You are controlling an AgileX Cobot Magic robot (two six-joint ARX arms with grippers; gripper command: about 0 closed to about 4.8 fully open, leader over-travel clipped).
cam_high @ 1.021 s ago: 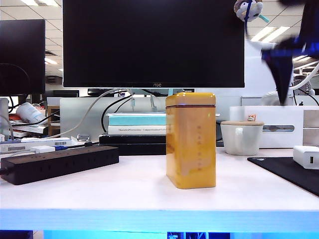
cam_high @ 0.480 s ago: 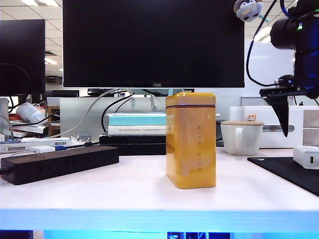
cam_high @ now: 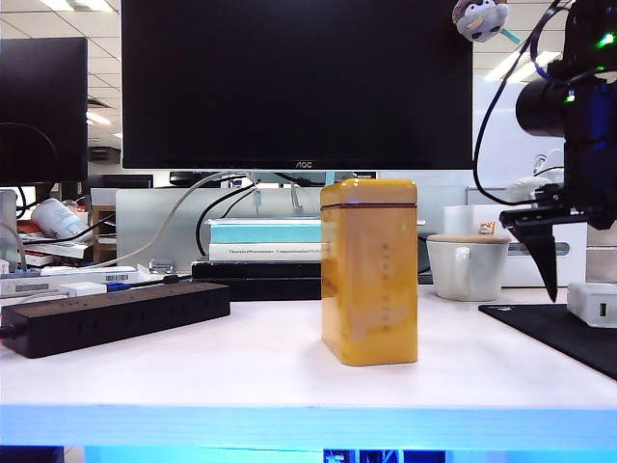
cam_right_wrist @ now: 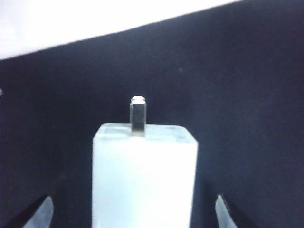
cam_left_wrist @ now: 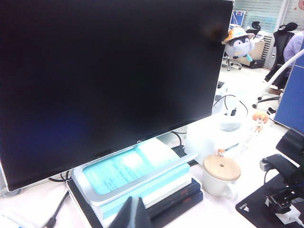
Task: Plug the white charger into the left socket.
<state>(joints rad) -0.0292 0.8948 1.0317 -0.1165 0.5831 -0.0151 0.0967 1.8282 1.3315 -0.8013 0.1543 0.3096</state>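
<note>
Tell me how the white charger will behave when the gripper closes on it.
The white charger looks like a stiff plastic block, so it likely won't deform. Its smooth sides may slip between the open right gripper fingers. It looks small, so probably light; it could shift on the black mat.

- You can read one brand only: "AOC", in small pale letters at the middle of the lower bezel of the monitor [cam_high: 297, 85], in the exterior view.
- A line of small print runs along the spine of the book [cam_high: 265, 253] under the monitor; you cannot make out its words.
- The mat [cam_left_wrist: 259, 211] shows a small white mark at its corner in the left wrist view; it is too small for you to read.
- The left wrist view shows a faint logo on the monitor's lower bezel, too blurred to read.
- The right wrist view gives you no lettering at all.
</note>
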